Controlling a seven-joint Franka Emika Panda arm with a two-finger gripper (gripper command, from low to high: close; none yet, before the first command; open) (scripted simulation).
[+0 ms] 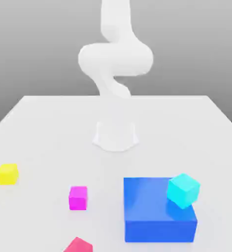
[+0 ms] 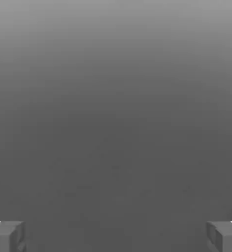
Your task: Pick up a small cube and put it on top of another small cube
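Surface: a pale, flat surface (image 1: pixel 49 128) is spread across the middle and lower part of the exterior view, and its far edge is set against a grey backdrop.
Arm: the white arm (image 1: pixel 116 59) is seen at upper centre, bent in thick rounded segments, with its base planted on the surface near the centre of the frame.
Blue block: a wide, low blue block (image 1: pixel 154 209) is laid flat at the lower right of the exterior view.
Pincer: the pincer (image 2: pixel 116 237) is seen open in the hand view, its two fingers held wide apart, and nothing is gripped between them.
Cyan cube: a small cyan cube (image 1: pixel 183 190) is seen resting flat, with a corner turned to the front, on the right-hand part of the blue block.
Yellow cube: a small yellow cube (image 1: pixel 8 174) is placed on the surface at the exterior view's far left, below mid-height.
Magenta cube: a small magenta cube (image 1: pixel 78 198) is set upright on the surface, left of the blue block and apart from it.
Red piece: a red piece (image 1: pixel 79 245) is cut by the bottom edge, left of centre, below the magenta cube; its full shape cannot be told.
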